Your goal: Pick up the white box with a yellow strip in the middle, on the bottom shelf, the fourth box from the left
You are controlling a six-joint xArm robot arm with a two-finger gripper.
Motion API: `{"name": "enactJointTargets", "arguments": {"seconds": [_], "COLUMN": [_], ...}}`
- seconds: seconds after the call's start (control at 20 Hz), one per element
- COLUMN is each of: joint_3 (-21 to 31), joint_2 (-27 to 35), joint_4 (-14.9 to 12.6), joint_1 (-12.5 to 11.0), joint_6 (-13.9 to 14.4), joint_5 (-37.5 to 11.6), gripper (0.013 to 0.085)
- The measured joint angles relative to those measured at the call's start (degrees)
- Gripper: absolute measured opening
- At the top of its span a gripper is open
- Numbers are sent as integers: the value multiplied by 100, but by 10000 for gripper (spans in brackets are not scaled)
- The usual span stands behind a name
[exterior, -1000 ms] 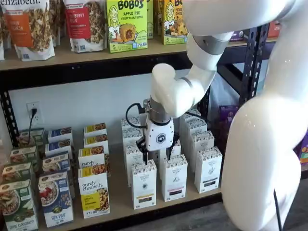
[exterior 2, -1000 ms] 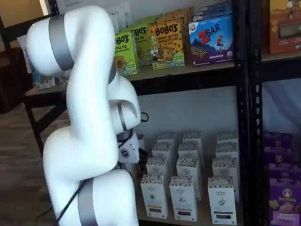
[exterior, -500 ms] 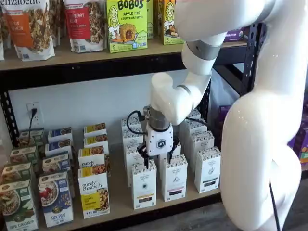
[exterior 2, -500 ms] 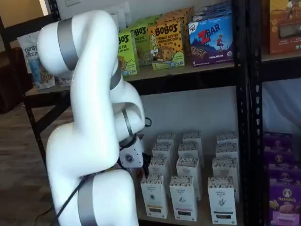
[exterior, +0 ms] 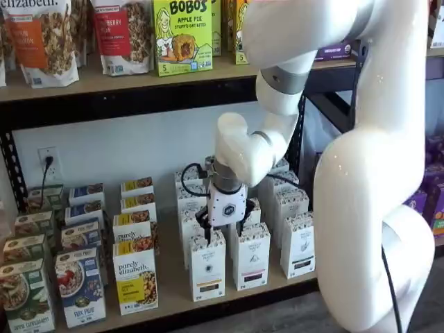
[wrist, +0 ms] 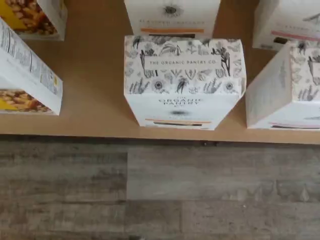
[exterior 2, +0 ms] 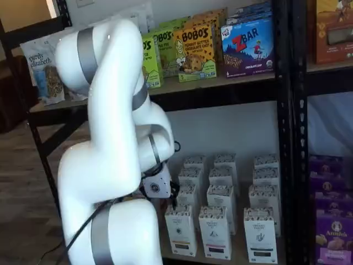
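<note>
Nearest the camera in a shelf view stands the front row of the bottom shelf [exterior: 173,295], a tan board with a black front rail, and in that row the white box [exterior: 207,266] sits upright at the board's front edge, its speckled top band up and its yellow strip low on the front. Directly over it hangs the gripper [exterior: 225,234], its white body just above the carton's top and its black fingers spread, still above the box; they are parted and nothing is held. The wrist view agrees: the carton's patterned top [wrist: 184,65] lies centred beneath the camera, with the shelf's front lip and the grey plank floor [wrist: 160,190] beyond it. So the approach and lining-up look done; the descent, the closing on the carton and the lift are not yet done. Room is tight sideways: a like white carton [exterior: 250,255] stands just beside the target on one side, and the yellow-labelled purely elizabeth box [exterior: 136,277] stands a little further off on the other. Behind, a second row carton [exterior: 191,229] stands close, so the fingers have only narrow gaps to slip into. Above, the next shelf board [exterior: 125,87] is well clear, leaving free height for lifting straight up and out forward.
</note>
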Motion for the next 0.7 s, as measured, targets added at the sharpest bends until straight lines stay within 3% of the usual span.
{"name": "enactJointTargets", "arguments": {"seconds": [0.15,0.4,0.7], "joint_3": [-209,-479,-855], "joint_2": [277,648,1070], "joint_4": [-92,77,-17], "joint_1": [-52,-90,-130], "joint_6": [41,-162,-107], "joint_5": [-104,-266,-279], "gripper": [850,850,850]}}
